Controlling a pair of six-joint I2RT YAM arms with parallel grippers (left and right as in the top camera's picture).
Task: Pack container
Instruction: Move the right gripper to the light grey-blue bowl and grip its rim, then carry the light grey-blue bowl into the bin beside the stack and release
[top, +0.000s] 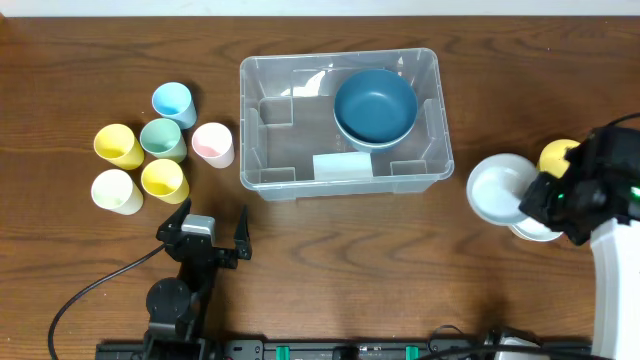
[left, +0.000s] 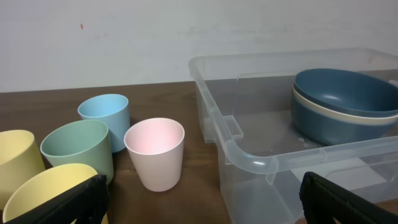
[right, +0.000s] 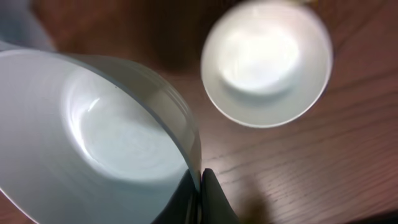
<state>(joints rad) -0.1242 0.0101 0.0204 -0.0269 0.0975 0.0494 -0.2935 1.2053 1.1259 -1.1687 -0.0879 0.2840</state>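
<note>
The clear plastic container (top: 262, 150) stands at the middle of the table, and a blue bowl (top: 375, 107) nested in a pale one sits in its far right corner. In the left wrist view the container (left: 249, 158) lies right ahead with the blue bowl (left: 345, 99) inside. My right gripper (top: 530, 200) is shut on the rim of a white bowl (top: 497, 187), to the right of the container. The right wrist view shows the pads (right: 211, 193) pinching that bowl's (right: 99, 143) edge. My left gripper (top: 213, 208) stands open and holds nothing, in front of the cups.
Several cups stand left of the container: blue (top: 172, 101), green (top: 162, 139), pink (top: 212, 144), cream (top: 115, 190) and two yellow (top: 118, 145). A second white bowl (right: 267, 62) rests on the table under the right arm, beside a yellow piece (top: 558, 155).
</note>
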